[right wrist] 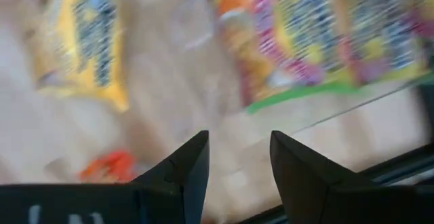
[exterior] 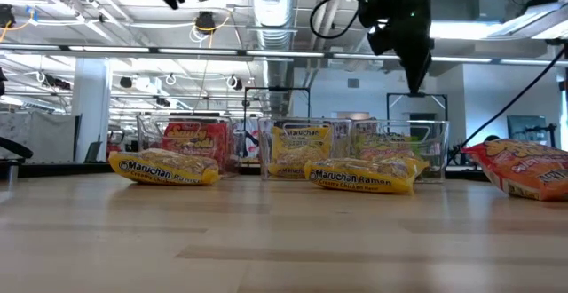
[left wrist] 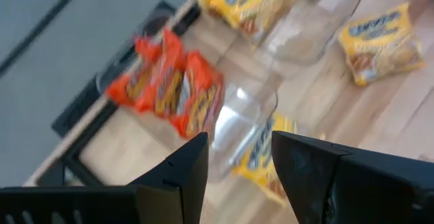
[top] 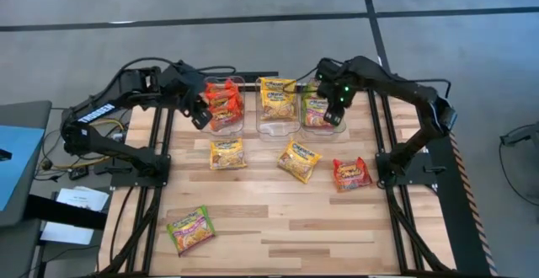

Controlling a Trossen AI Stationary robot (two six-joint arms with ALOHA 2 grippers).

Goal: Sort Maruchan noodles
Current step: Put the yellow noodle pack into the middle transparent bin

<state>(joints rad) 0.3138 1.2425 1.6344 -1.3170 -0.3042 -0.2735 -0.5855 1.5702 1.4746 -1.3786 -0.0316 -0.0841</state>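
Three clear bins stand in a row at the table's far side. The left bin (top: 238,120) holds red-orange Maruchan packets (left wrist: 166,88). The middle bin (top: 276,131) holds yellow packets (top: 276,95). The right bin (top: 324,130) holds green-and-pink packets (right wrist: 312,34). Loose on the table lie two yellow packets (top: 227,153) (top: 299,160), a red-orange one (top: 351,174) and a green-and-pink one (top: 189,230). My left gripper (left wrist: 237,163) hangs open above the left bin's near edge. My right gripper (right wrist: 239,156) hangs open above the right bin, pointing down. Nothing is between either pair of fingers.
Black frame rails (top: 160,156) run along both sides of the wooden table (top: 278,219), with each arm's base mounted on one. The table's near half holds only the green-and-pink packet at the left. In the low view the right arm (exterior: 413,27) hangs over the bins.
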